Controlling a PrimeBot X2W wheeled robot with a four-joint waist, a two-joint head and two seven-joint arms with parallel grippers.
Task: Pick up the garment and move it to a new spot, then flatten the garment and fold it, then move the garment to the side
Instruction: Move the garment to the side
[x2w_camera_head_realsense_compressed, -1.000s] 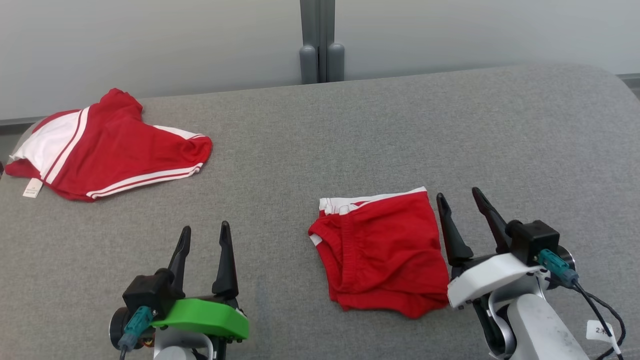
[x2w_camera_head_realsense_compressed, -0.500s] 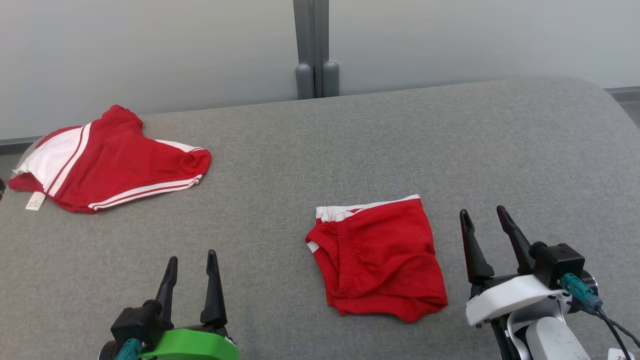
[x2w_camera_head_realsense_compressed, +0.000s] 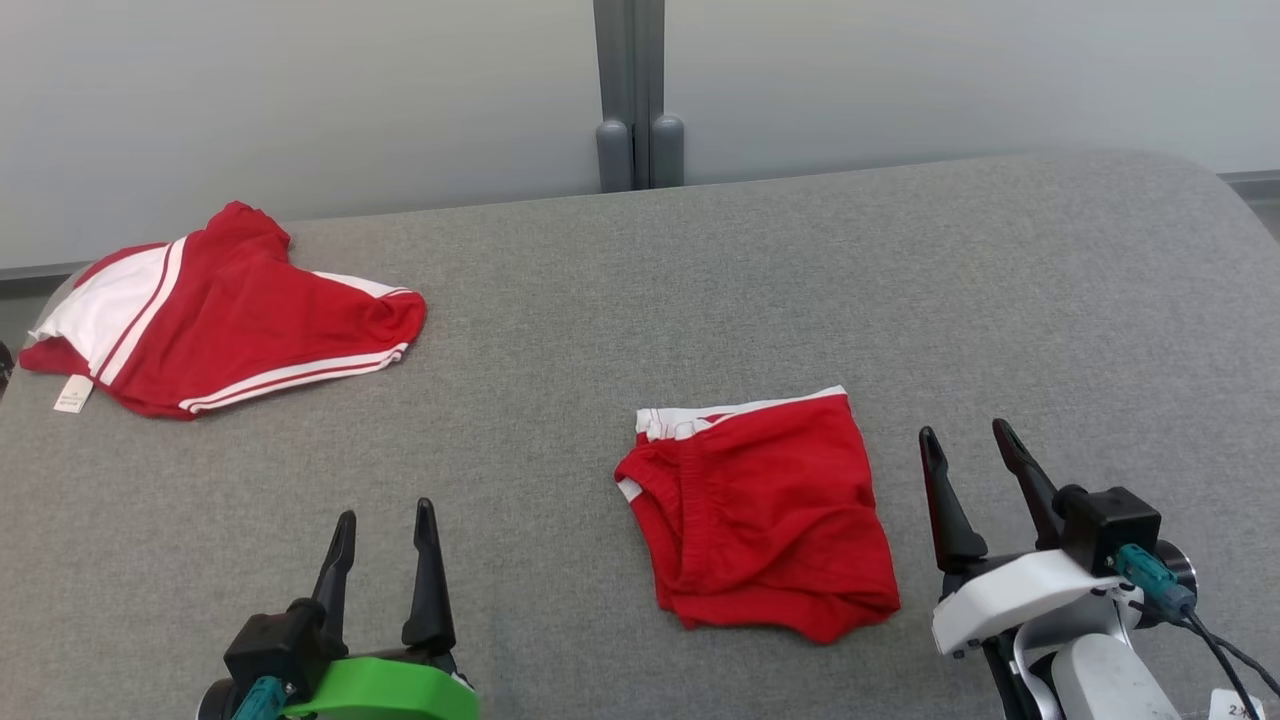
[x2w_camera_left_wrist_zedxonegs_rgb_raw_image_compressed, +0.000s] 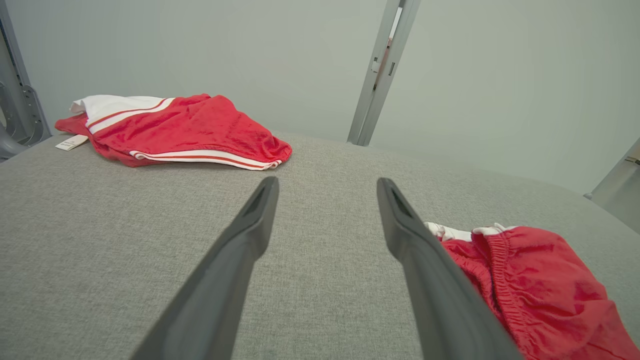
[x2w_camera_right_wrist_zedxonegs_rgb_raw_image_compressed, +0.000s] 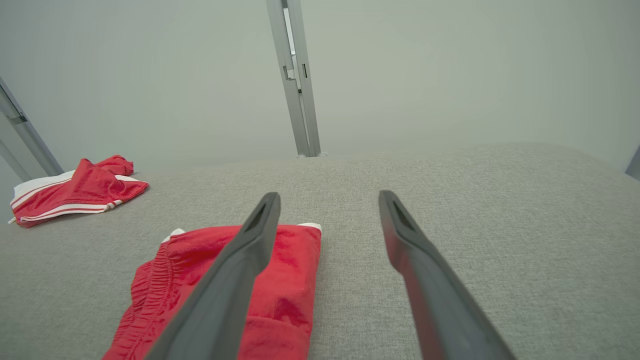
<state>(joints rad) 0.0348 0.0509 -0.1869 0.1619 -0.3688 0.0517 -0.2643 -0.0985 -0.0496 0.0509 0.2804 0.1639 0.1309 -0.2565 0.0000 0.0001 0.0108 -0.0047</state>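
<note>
**Grey Table: Wrong-Cloth Risk**

Grey fabric table carries the garment, folded at centre, just beside the right gripper. Left gripper, lower left, and right gripper, lower right, stand wide open and empty. Risk: the larger red cloth at upper left, close to the table edge, is taken by mistake; a long reach may push that cloth off the edge. Count: two cloths, two grippers.

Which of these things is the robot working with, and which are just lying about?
In the job:
smaller red cloth with white edge

Lying about:
larger red cloth with striped trim
grey metal post
</note>
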